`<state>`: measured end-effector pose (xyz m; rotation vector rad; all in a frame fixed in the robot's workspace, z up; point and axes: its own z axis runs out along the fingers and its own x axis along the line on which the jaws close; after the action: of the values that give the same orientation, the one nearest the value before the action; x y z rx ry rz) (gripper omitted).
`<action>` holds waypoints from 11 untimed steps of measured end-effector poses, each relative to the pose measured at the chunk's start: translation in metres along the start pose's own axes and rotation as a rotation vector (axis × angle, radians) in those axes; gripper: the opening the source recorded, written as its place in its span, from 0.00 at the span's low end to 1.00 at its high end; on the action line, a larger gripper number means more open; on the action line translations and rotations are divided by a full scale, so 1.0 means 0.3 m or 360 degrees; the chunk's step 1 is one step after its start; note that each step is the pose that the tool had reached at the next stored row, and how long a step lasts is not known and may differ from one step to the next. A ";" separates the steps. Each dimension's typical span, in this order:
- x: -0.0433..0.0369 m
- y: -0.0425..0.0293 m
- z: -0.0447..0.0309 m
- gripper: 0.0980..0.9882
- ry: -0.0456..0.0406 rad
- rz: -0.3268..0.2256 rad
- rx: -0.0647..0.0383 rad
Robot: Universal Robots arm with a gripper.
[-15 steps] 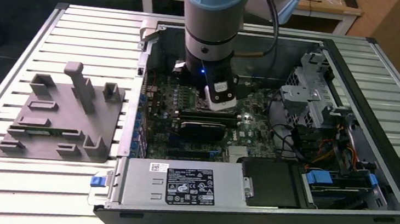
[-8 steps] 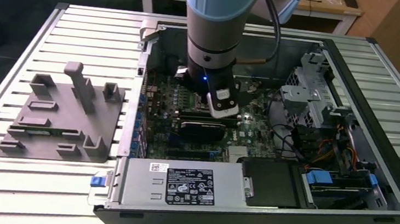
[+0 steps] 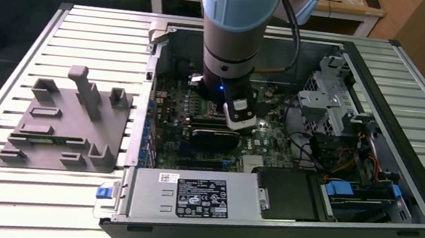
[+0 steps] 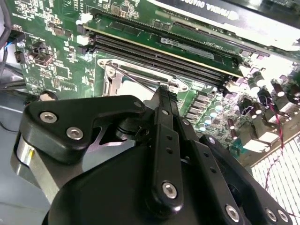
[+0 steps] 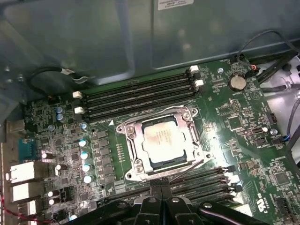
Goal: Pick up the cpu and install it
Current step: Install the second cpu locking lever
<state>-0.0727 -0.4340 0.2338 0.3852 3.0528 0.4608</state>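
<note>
The arm is reaching down into an open computer case lying on its side on a slatted metal table, so the motherboard is facing up for work from above. In the first wrist view the cpu is sitting flat inside its socket frame, silver top upward, squarely within the metal bracket and between the two banks of memory slots. That seating suggests the chip is already placed where it belongs.

The gripper is hanging just beside the socket's near edge, above the board and not touching the chip. Its fingers are pressed together with no gap between them and nothing between the tips, so they are carrying nothing.

On the table at the exterior view's left, a grey plastic fixture tray with upright posts is standing right beside the case, presumably as a holder for parts.
</note>
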 end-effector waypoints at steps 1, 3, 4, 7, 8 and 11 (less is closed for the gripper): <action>0.000 -0.002 0.005 0.01 0.0000 0.0000 -0.0001; 0.001 -0.005 0.014 0.01 0.0001 0.0000 -0.0002; 0.003 -0.006 0.017 0.01 0.0001 0.0000 -0.0002; 0.011 -0.012 0.028 0.01 0.0001 0.0000 -0.0003; 0.015 -0.013 0.030 0.01 0.0001 0.0000 -0.0003; 0.029 -0.020 0.038 0.01 0.0001 0.0000 -0.0003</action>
<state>-0.0819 -0.4340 0.2211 0.3851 3.0528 0.4641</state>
